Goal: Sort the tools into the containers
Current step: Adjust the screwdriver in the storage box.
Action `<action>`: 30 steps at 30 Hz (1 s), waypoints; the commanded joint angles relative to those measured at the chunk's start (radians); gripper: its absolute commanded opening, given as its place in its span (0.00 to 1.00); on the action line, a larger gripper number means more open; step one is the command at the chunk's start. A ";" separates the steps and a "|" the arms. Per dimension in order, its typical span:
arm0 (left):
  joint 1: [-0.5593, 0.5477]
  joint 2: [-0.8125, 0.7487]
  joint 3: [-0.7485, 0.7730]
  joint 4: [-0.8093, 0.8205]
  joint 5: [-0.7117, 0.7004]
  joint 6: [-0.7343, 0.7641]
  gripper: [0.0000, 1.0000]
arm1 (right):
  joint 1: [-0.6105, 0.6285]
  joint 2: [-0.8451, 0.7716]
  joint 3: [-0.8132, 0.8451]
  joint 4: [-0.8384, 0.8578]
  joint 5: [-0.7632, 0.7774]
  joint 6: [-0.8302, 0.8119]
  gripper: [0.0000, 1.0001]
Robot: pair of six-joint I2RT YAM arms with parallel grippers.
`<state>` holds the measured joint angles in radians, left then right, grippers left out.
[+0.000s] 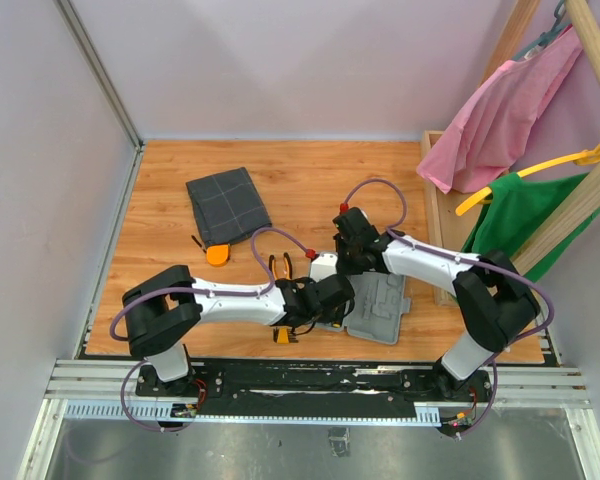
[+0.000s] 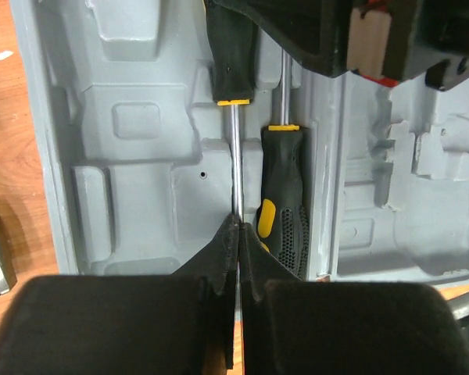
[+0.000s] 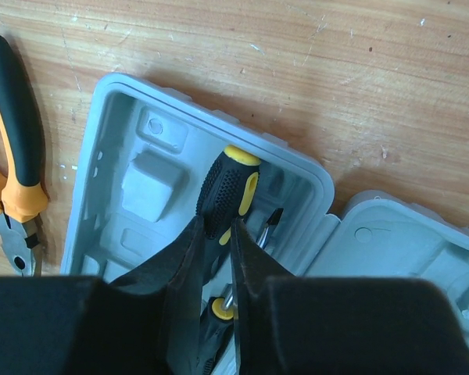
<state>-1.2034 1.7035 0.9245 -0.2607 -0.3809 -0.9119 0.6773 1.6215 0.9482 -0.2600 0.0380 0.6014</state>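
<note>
The light-grey case [image 1: 382, 308] lies open near the table's front. One black-and-yellow screwdriver [image 2: 232, 66] sits over the moulded insides of the case [image 2: 141, 156]. My left gripper [image 2: 238, 223] is shut on its steel shaft. My right gripper [image 3: 216, 226] is shut on the handle of the same screwdriver [image 3: 228, 187]. A second screwdriver [image 2: 284, 195] lies in the case beside it. In the top view, the left gripper [image 1: 330, 300] and right gripper [image 1: 348, 262] meet over the case's left half. The pliers [image 3: 16, 148] lie on the wood beside the case [image 3: 109, 156].
A dark grey pouch [image 1: 228, 205] lies at the back left, with a round orange piece [image 1: 218, 254] in front of it. The pliers [image 1: 280, 268] are left of the case. A small orange item [image 1: 283, 335] lies by the front edge. A wooden clothes rack [image 1: 540, 190] stands to the right.
</note>
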 commanded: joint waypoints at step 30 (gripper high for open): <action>-0.102 0.422 -0.155 -0.424 0.306 0.182 0.00 | 0.008 0.254 -0.071 -0.208 0.083 -0.086 0.15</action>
<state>-1.2678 1.7950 1.0183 -0.3378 -0.4797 -0.7574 0.6773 1.7115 1.0264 -0.3515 0.0330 0.5602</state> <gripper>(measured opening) 0.010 0.174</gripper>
